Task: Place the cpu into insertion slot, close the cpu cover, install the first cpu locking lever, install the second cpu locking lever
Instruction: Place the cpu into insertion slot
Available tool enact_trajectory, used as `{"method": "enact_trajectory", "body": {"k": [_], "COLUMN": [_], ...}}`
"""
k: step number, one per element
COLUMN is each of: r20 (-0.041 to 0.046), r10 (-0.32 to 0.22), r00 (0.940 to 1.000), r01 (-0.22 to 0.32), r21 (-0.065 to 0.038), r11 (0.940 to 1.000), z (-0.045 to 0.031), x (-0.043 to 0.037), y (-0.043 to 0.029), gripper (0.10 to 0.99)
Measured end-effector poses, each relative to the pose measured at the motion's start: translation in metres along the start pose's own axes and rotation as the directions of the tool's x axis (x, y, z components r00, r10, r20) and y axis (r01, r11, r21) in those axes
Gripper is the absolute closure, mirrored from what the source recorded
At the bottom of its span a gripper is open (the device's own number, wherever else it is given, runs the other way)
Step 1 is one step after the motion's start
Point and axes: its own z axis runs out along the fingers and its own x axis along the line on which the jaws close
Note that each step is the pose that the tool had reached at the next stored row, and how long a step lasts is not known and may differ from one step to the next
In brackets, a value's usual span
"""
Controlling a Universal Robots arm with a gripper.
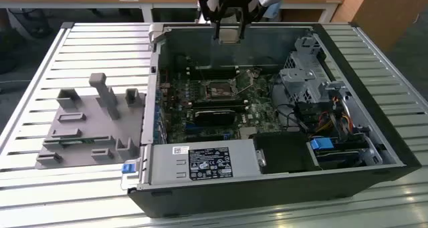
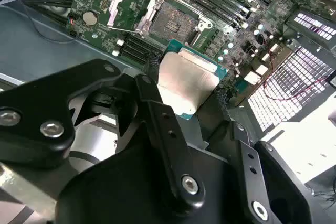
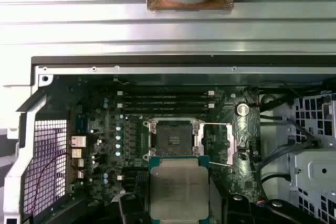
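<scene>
Silver-grey and flat, the cpu (image 3: 178,188) is clamped by its edges between the jaws of the gripper (image 2: 190,113) over the far side of the open computer case (image 1: 267,195), well apart from the insertion slot (image 3: 172,139). That slot lies bare, with the cpu cover (image 3: 220,144) swung open beside it, so I judge the insertion not yet done. The near label (image 1: 208,164) bears print I cannot read.

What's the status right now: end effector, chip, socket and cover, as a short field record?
end effector: closed on the chip, above the open computer case
chip: held by its edges, metal top showing in both wrist views, not yet in the socket
socket: empty, dark centre exposed
cover: swung open, lying beside the socket
</scene>
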Motion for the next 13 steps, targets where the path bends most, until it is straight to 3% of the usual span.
{"method": "enact_trajectory", "body": {"k": [5,13], "r20": [0.0005,0.006], "r10": [0.006,0.067], "r00": [1.0,0.9977], "r01": [-0.006,-0.067], "r21": [0.0,-0.002], "r11": [1.0,0.9977], "z": [0.0,0.0005], "x": [0.0,0.0], "y": [0.0,0.0001], "gripper": [0.545,0.545]}}
